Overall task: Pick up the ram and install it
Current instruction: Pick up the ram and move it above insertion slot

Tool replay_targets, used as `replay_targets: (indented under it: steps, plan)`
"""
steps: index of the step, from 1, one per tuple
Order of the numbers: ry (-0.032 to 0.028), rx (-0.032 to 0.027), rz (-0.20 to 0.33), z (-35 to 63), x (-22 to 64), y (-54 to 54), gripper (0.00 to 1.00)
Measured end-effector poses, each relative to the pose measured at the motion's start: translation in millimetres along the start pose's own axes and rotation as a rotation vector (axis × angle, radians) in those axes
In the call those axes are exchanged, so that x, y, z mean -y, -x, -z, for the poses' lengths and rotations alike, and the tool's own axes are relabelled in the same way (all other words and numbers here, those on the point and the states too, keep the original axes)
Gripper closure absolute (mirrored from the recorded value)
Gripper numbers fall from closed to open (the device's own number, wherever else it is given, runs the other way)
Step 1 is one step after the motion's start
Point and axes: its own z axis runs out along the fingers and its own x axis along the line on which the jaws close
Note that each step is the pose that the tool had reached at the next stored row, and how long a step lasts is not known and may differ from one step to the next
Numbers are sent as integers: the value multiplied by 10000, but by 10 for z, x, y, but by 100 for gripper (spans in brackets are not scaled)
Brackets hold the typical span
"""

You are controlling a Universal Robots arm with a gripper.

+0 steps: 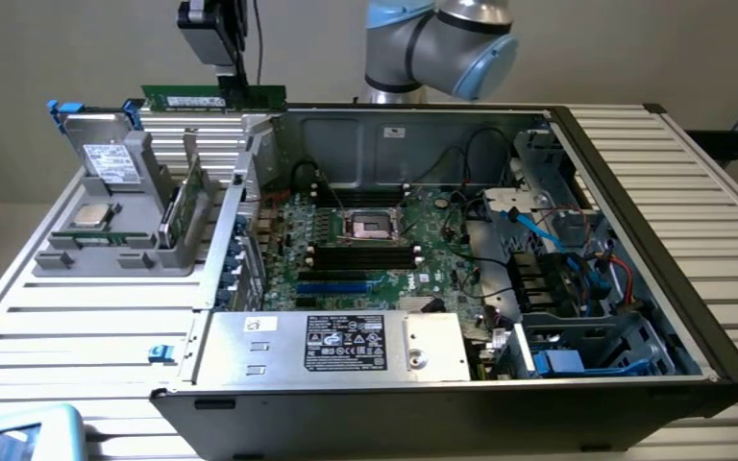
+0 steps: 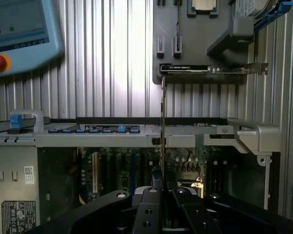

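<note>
Closest to the wrist lens: end effector (image 2: 163, 192), black fingers closed on the ram (image 2: 163, 122), which shows edge-on as a thin dark line running away from the fingers; grip sits at one long edge, about mid-length.

Exterior view: ram held level and high, above the rear corner of the case (image 1: 472, 418) on that view's left; well apart from the board and in contact with nothing but the fingers.

Slots (image 1: 362, 255) lie just in front of the socket (image 1: 372, 224), dark and, as far as I can tell, unfilled (latch positions too small to read).

Holder (image 1: 112, 254) rests on the desk (image 1: 74, 327) beside the case, with a card (image 1: 184, 206) upright in it; pendant (image 2: 19, 34) lies on the desk at the case's front corner.

Step in hand, by my reading: carrying the picked stick over the case, install not yet done.

To do it well:
- hold the stick level; its long edge looks roughly parallel to the slots, worth preserving
- clear the case's rear wall and the cables beside the socket
- trust a central grip to spread pressure evenly; a tilt would likely jam one end
- confirm the notch side, which I cannot judge from these views
</note>
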Motion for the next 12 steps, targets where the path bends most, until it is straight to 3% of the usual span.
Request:
replay_targets:
  steps: [12]
  plan:
    - [0,0,-1,8,547,4,87]
